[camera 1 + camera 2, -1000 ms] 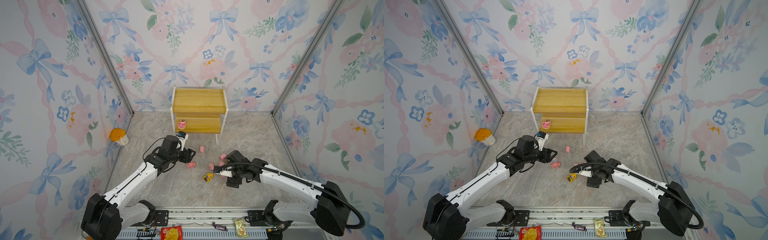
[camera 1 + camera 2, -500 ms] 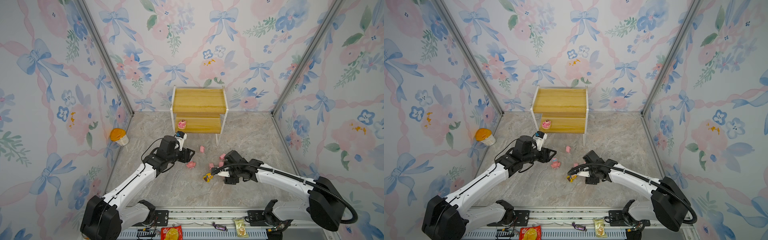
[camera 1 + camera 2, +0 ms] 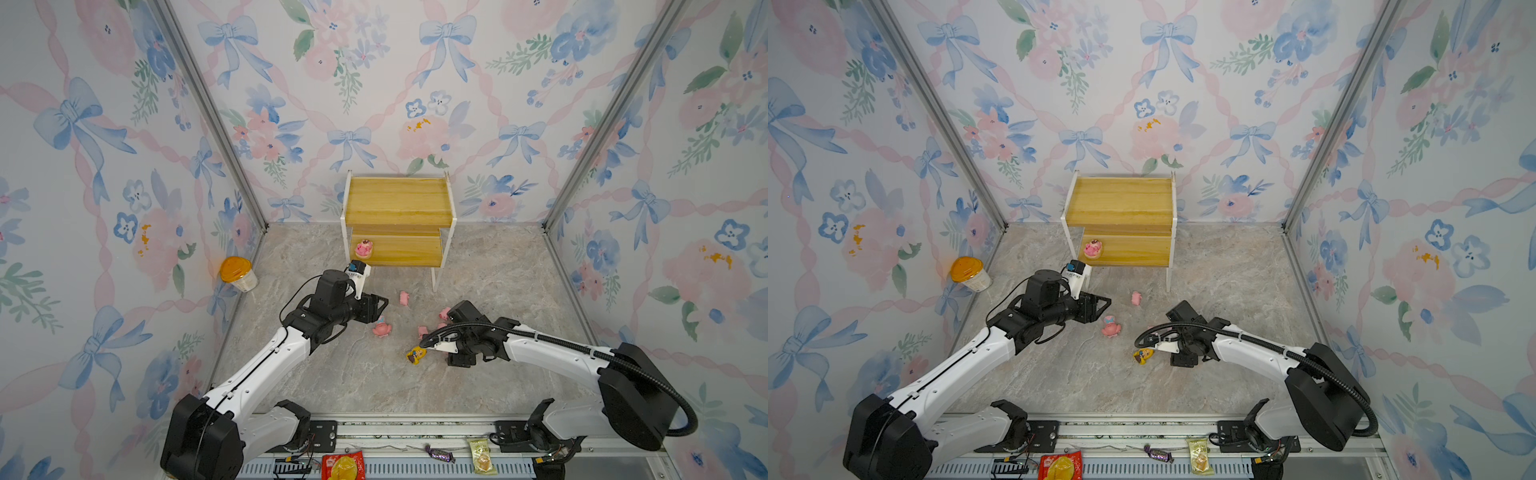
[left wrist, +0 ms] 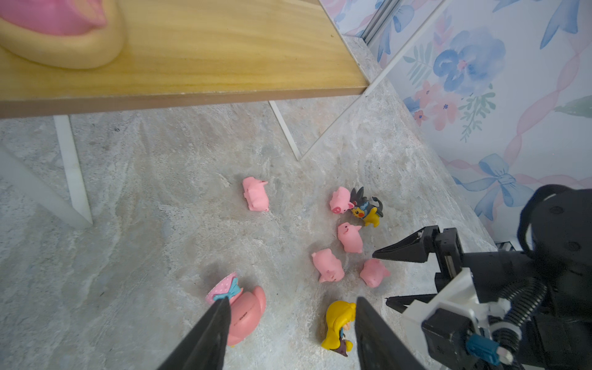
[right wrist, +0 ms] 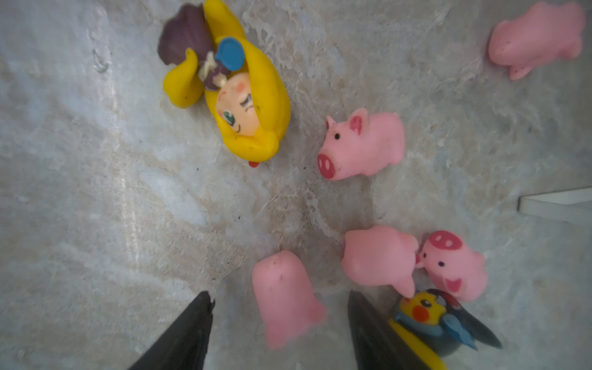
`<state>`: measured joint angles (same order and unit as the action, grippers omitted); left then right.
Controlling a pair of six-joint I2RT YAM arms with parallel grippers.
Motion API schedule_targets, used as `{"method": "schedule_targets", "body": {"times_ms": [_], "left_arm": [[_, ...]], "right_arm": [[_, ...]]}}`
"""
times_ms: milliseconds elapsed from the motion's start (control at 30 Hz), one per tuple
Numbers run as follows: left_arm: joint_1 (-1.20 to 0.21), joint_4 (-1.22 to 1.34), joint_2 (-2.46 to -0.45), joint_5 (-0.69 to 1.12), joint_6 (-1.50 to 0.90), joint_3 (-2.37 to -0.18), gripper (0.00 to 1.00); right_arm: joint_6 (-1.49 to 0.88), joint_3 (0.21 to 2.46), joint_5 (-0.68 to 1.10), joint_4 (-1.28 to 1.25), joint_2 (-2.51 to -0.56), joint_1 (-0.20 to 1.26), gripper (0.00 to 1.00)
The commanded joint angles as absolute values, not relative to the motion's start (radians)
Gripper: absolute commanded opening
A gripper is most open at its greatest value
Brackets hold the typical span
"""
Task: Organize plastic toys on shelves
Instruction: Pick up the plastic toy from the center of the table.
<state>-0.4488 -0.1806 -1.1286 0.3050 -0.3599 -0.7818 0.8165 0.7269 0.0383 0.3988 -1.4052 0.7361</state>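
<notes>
**Subject item.** A small pink pig lies on the marbled floor in a loose cluster of toys, well short of the shelves. The right gripper is down at floor level with its fingers spread to either side of this pig. A gap shows on at least one side, so the pig is straddled, not pinched.

**Adjacent items.** The black-and-yellow creature sits near the outside of one finger. A neighbouring pig lies just beside that same fingertip. The yellow-haired doll lies on its side, near but apart.

**Placed so far.** One pig on a round base stands on the lower board. The other toys in view are on the floor.

**Other arm.** The left gripper hangs before the shelves, fingers spread and holding nothing. In its wrist view one tip overlaps the pink blue-hatted figure; contact cannot be determined.

**Hazards.**
1. The pig is rounded, so an off-centre closure could squeeze it out sideways.
2. The finger near the creature could drag or topple it on the lift.
3. The neighbouring pig could be caught in the same pinch.
4. Both arms are close over one patch of floor, so a careless carry toward the shelves risks a clash.
</notes>
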Motion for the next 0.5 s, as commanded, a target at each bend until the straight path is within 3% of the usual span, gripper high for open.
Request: {"method": "schedule_targets", "body": {"times_ms": [0,467], "left_arm": [[-0.44,-0.168,-1.113,0.324,-0.364,-0.765,0.63],[-0.427,-0.163,-1.089,0.328,-0.367,-0.758,0.63]], "right_arm": [[0.819,0.736,0.059,0.39,-1.427,0.719,0.68],[0.809,0.719,0.068,0.357,-1.455,0.688,0.62]]}}
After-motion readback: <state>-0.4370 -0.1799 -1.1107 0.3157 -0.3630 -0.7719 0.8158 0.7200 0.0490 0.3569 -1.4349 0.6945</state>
